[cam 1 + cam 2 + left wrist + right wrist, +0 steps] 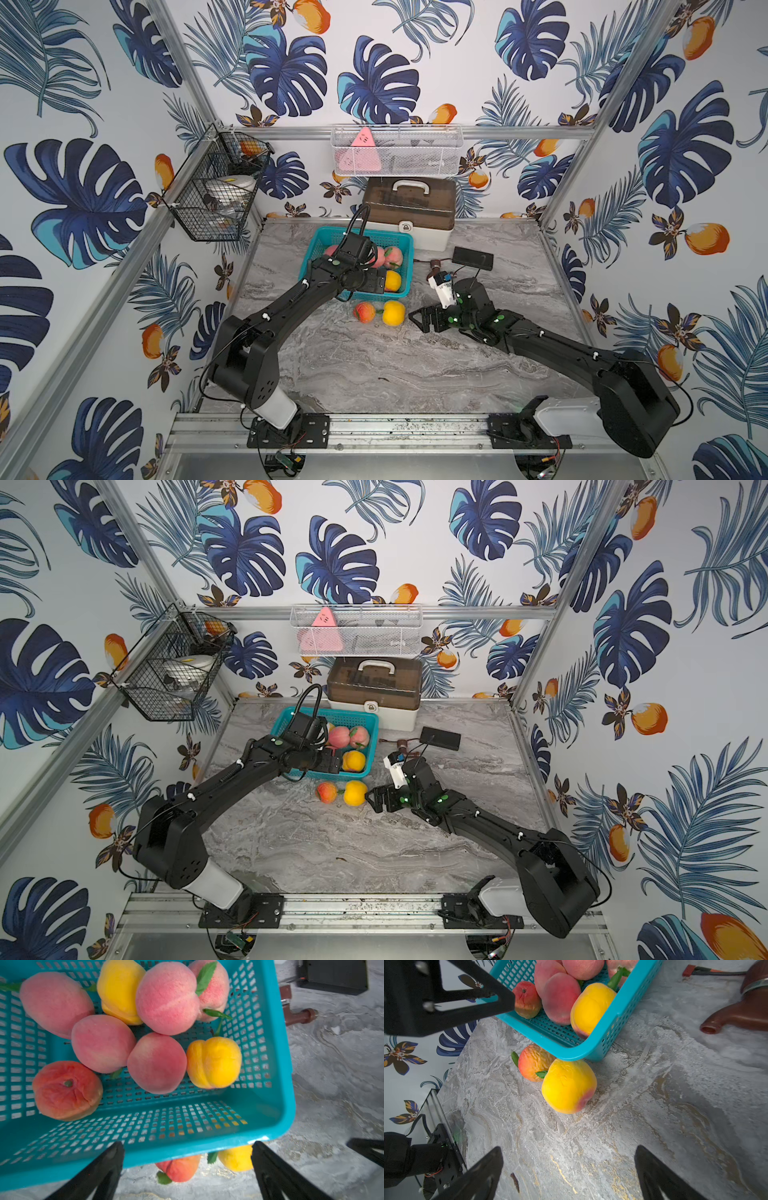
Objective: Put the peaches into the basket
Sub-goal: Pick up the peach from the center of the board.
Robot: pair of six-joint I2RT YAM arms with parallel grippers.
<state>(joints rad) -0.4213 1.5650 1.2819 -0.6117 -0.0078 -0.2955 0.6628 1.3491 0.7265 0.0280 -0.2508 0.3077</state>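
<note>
Teal perforated plastic basket (374,235): back left on the grey marbled tabletop (654,1105), holding 8 round toy peaches (156,1062), pink, yellow and orange-red.
Yellow-orange round peach (569,1086): on the tabletop, just outside the basket's near wall.
Orange-red wrinkled peach (532,1062): close beside the yellow one, by the flared rim.
Left gripper (188,1145): spread wide, empty, above the basket's near rim.
Right gripper (569,1148): spread wide, empty, pointing at the yellow peach, near but not touching.
Step in hand: likely fetching the last 2, yellow first, with the right.
Doing it well: straddle the widest part, close gently, lift clear of the rim before crossing, release low over bare basket floor.
Risk: nudging the orange-red one under the rim; meeting the left arm over the basket.
</note>
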